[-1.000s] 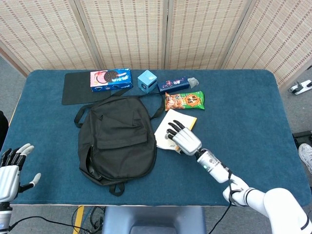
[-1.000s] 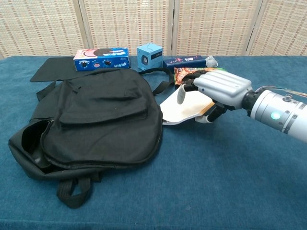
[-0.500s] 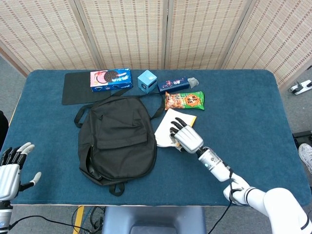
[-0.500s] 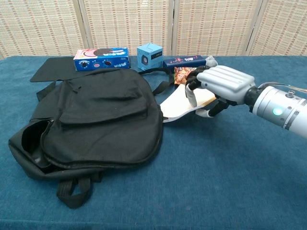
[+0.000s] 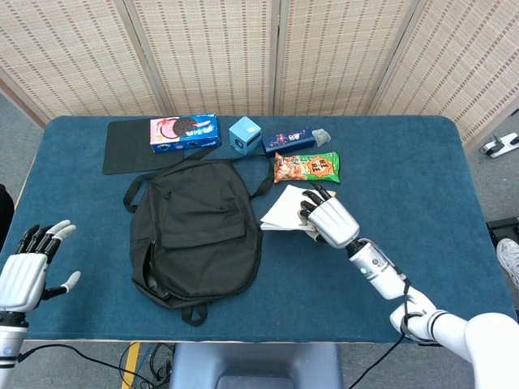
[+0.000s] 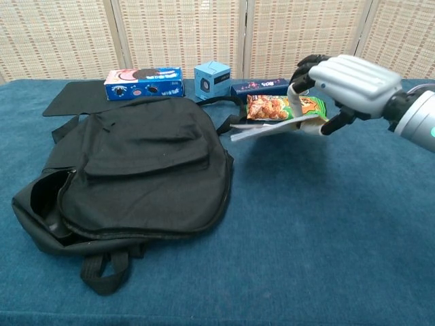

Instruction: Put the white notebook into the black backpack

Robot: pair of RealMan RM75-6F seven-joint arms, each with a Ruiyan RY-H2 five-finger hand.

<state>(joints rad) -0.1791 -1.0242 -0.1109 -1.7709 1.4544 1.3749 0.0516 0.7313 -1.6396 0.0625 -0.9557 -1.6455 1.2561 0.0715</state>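
The black backpack (image 5: 195,235) (image 6: 129,170) lies flat on the blue table, its opening at the near left end. My right hand (image 5: 330,220) (image 6: 343,85) grips the white notebook (image 5: 285,212) (image 6: 262,129) by its right edge and holds it lifted off the table, just right of the backpack. My left hand (image 5: 28,271) hovers open with fingers spread at the table's near left corner, apart from everything; it is outside the chest view.
Along the far edge lie a black mat (image 5: 130,146), a blue cookie box (image 5: 185,132), a light blue cube (image 5: 244,134), a dark blue packet (image 5: 290,140) and an orange snack bag (image 5: 306,168) just behind the notebook. The backpack's straps (image 5: 263,174) trail toward the snack bag.
My right hand closed on the notebook and raised it off the table, shifting up and right. My left hand rose slightly at the near left corner.
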